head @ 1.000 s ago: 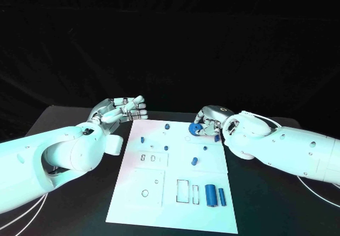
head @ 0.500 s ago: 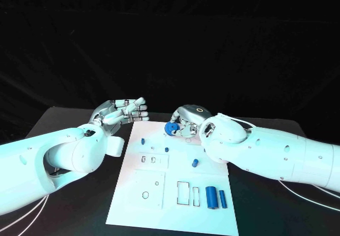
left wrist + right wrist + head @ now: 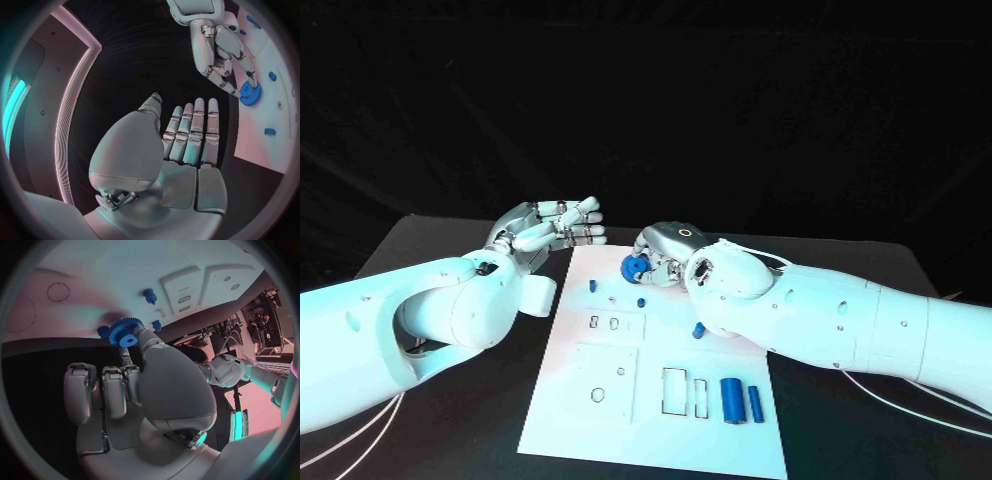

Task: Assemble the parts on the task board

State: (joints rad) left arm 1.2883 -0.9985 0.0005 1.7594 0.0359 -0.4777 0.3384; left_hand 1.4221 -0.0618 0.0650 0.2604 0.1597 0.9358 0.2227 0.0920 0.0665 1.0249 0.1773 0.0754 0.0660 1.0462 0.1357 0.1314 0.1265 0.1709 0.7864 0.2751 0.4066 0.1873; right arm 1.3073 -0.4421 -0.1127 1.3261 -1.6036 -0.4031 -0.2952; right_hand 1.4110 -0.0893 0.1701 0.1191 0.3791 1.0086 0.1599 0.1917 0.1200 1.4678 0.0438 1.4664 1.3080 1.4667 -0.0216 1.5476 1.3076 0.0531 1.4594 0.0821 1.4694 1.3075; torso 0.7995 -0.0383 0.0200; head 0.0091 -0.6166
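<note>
The job looked only partly done. The right hand (image 3: 664, 262) pinched a blue gear (image 3: 635, 266) between thumb and a finger, over the far end of the white board (image 3: 574, 400), close above a small blue peg (image 3: 104, 331); whether the gear was already touching the peg I could not tell, and it was not seated. Judging by this, fitting the gear was the step in hand. The left hand (image 3: 548, 228) hung just off the board's far left corner, over the black desk (image 3: 430, 235), its fingers straight and side by side, palm bare, holding nothing. Other small blue pegs (image 3: 593, 285) stood in the board's far half. Near the front edge, two blue cylinders (image 3: 730, 397) lay side by side just beside a pair of narrow rectangular slots (image 3: 674, 390), which appeared unfilled. The smaller slots (image 3: 604, 322) toward the middle looked unfilled too, so several parts probably remained to be placed.
</note>
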